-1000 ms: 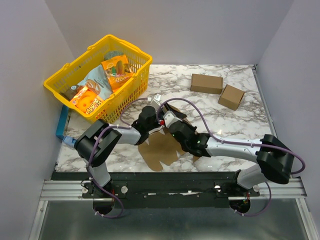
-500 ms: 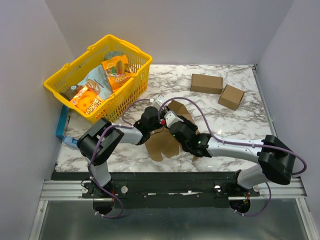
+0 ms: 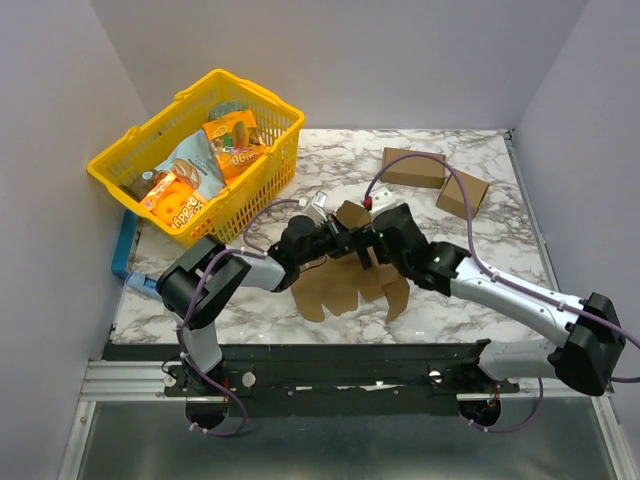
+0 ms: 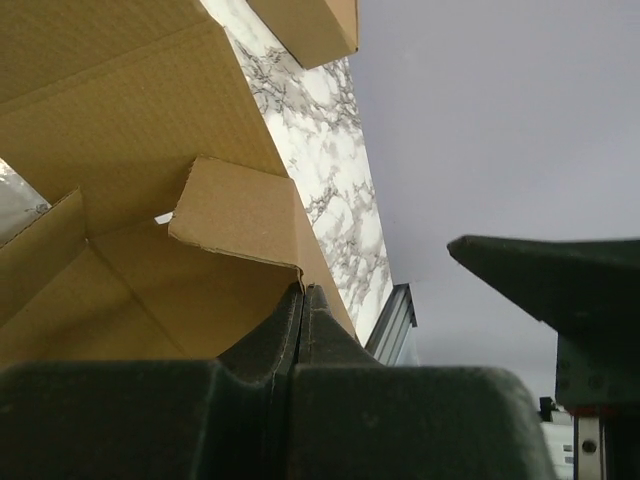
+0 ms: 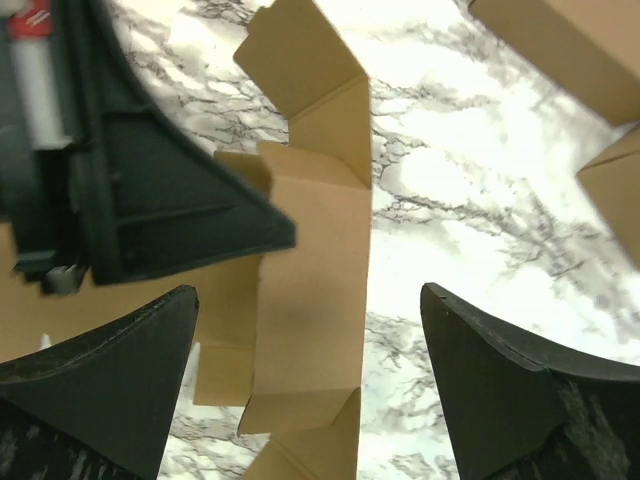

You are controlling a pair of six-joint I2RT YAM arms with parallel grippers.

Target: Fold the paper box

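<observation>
On the table (image 3: 330,160), near its middle: paper box (image 3: 345,288) lay as a mostly unfolded sheet, near edge down on the marble, far flaps raised up between the two grippers.
Box from the free tool: sat toward 7 o'clock of the right gripper (image 3: 368,240) from overhead; showed directly under and between its fingers in the right wrist view.
Long axis: ran roughly 12 to 6 o'clock in the right wrist view, one narrow panel centred in the gap; harder to judge from overhead with the sheet half lifted.
Left gripper (image 4: 303,297): pressed together, pinching the edge of a small flap on the sheet; reached in from 9 o'clock.
Right gripper fingers (image 5: 110,380): spread wide, holding nothing, touching nothing visible; sheet seen in the gap between them.
Gap between tools: close, tips facing each other across the raised flaps, left at 9 o'clock of right.
Nearer arm: left already on the sheet; right judged best placed for the far flaps at 12 to 1 o'clock of the sheet.
Likely step: early in the fold; walls only partly stood up, tabs not tucked.
Risk, as a guess: thin card could slip from the pinch or bend off its creases if pushed from one side only.
Elsewhere: yellow basket (image 3: 200,150) at 10 o'clock, two closed boxes (image 3: 412,167) at 1 o'clock, all well apart from the sheet.
</observation>
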